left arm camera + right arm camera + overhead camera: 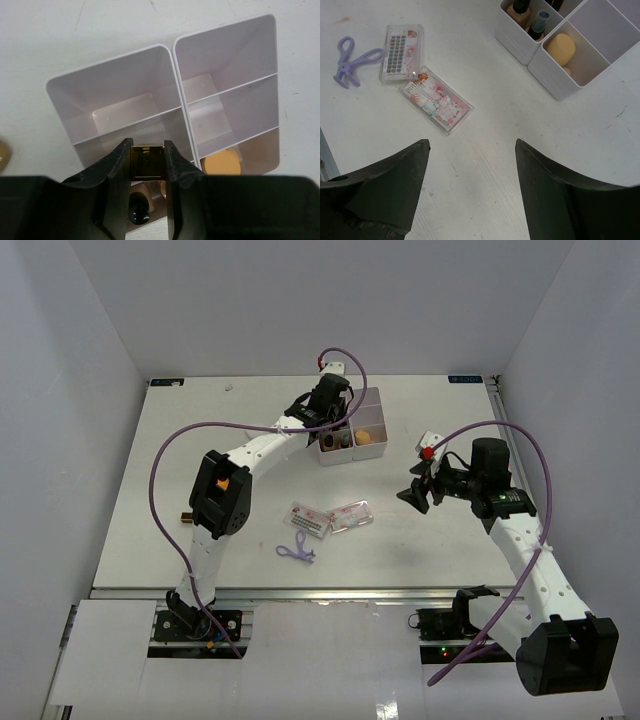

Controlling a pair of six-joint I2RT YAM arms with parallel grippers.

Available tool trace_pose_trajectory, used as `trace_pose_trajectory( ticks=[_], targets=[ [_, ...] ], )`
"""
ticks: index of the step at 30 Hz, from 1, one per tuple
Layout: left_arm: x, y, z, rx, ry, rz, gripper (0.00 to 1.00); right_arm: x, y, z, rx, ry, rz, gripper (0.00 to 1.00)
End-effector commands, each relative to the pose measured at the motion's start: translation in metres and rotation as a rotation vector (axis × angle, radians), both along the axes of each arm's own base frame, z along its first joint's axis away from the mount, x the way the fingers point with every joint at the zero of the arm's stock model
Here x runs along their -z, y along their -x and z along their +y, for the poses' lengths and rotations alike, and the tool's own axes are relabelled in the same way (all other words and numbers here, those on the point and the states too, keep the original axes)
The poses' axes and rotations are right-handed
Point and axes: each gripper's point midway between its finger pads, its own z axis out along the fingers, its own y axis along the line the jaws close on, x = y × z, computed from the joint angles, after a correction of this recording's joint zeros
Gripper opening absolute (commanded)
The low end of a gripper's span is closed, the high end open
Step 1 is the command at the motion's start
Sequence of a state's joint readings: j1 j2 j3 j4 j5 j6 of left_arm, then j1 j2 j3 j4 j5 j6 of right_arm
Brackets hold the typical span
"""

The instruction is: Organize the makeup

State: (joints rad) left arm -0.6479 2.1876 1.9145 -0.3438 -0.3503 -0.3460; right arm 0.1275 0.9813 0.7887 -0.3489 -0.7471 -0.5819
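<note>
Left gripper (147, 146) pinches a gold-topped item (147, 162) over a middle compartment of the box. Right gripper (472, 150) hangs agape over bare table (490, 115); packets (436, 101) and purple tool (350, 60) lie loose.

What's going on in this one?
The left gripper is closed on a small brownish item and holds it over a middle compartment of the white box. An orange sponge sits in a near compartment. The right gripper hangs open over the table, holding nothing. A clear packet, a second packet and the purple tool lie outside the box.
</note>
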Motion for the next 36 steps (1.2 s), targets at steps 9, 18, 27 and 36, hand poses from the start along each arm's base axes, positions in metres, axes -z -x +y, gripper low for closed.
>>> trace_pose_trajectory(
  ticks=[9,18,27,36],
  targets=[
    [-0.044,0.012,-0.007,0.023,0.12,-0.003,0.56,-0.012,-0.004,-0.014,0.035,-0.033,-0.029,0.76],
    [-0.092,0.033,0.003,0.062,0.154,-0.04,0.66,-0.014,-0.003,-0.02,0.049,-0.05,-0.035,0.76],
    [-0.092,0.131,0.107,0.021,0.287,0.026,0.74,-0.022,0.004,-0.017,0.024,-0.066,-0.052,0.76],
    [-0.046,0.227,0.242,-0.373,0.468,0.062,0.97,-0.026,0.007,-0.015,0.015,-0.078,-0.055,0.76]
  ],
)
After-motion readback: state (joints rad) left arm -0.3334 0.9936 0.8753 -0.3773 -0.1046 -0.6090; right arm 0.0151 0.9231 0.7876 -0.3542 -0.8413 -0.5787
